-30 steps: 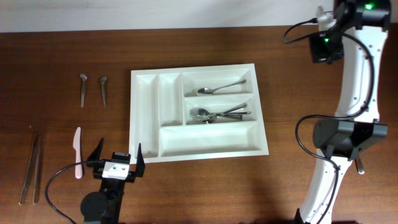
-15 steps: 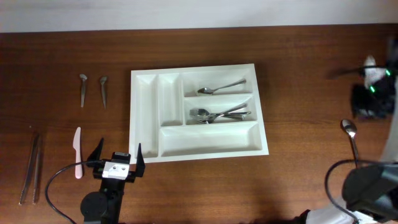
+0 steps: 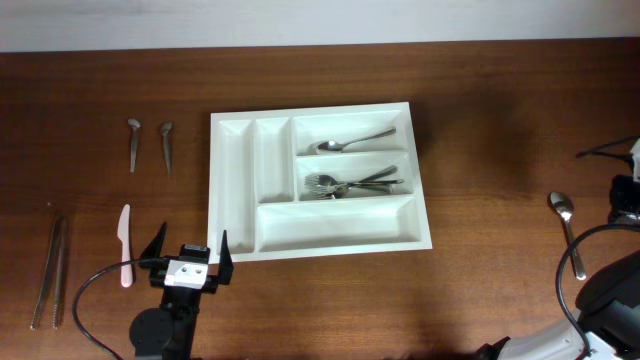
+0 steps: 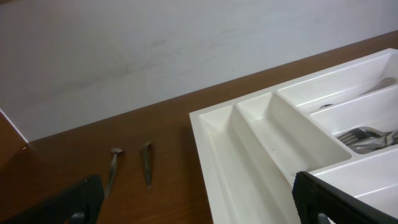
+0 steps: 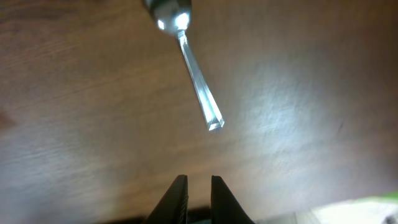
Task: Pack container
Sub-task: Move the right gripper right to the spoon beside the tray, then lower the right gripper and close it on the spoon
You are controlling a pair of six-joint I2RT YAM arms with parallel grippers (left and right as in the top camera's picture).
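The white cutlery tray point(image 3: 235, 180) lies mid-table; it also shows in the left wrist view point(image 4: 249, 143). Its top long compartment holds a spoon point(image 3: 350, 142), and the middle one holds forks point(image 3: 350, 184). My left gripper point(image 3: 192, 238) is open and empty, just off the tray's front-left corner; the left wrist view point(image 4: 199, 208) shows its fingers spread wide. Another spoon point(image 3: 566, 225) lies on the table at far right. My right gripper point(image 5: 199, 186) is barely open and empty, just short of that spoon's point(image 5: 193, 68) handle end. In the overhead view only its body point(image 3: 627, 195) shows at the right edge.
Left of the tray lie two short metal utensils point(image 3: 134, 145) point(image 3: 167, 146), a pale pink plastic knife point(image 3: 125, 243) and two long thin metal pieces point(image 3: 50, 270). The two short utensils also show in the left wrist view point(image 4: 113, 168) point(image 4: 146, 163). A pale wall stands behind the table.
My right arm has swung from the far right corner down to the table's right edge. The spoon at the right, partly hidden before, now shows in full. The left arm has not moved.
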